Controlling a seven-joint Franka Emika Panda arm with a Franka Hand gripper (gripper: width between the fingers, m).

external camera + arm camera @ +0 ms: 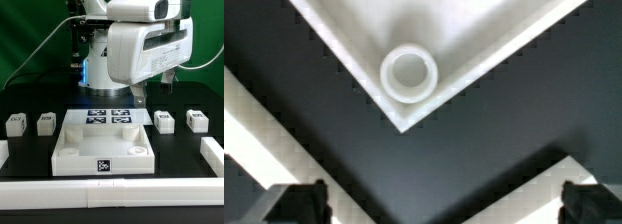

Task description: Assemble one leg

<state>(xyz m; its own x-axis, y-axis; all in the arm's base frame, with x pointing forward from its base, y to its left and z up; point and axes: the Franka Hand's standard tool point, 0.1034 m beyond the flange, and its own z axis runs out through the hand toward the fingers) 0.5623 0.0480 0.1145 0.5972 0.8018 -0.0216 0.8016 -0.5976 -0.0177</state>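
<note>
Four small white legs with tags stand on the black table, two at the exterior view's left (15,124) (45,123) and two at its right (165,120) (196,121). The large white tabletop (75,150) lies in the middle. My gripper (152,90) hangs open and empty above the table near the tabletop's front right corner, apart from every leg. In the wrist view a corner of the tabletop (349,35) with its round socket (409,75) shows below my open gripper (441,208). Its two dark fingertips (295,205) stand wide apart with black table and parts of the white rails between them. No leg shows there.
The marker board (110,116) lies flat behind the tabletop. White rails run along the front edge (110,188) and at the exterior view's right (212,152) and left (3,150). White strips also cross the wrist view (251,130).
</note>
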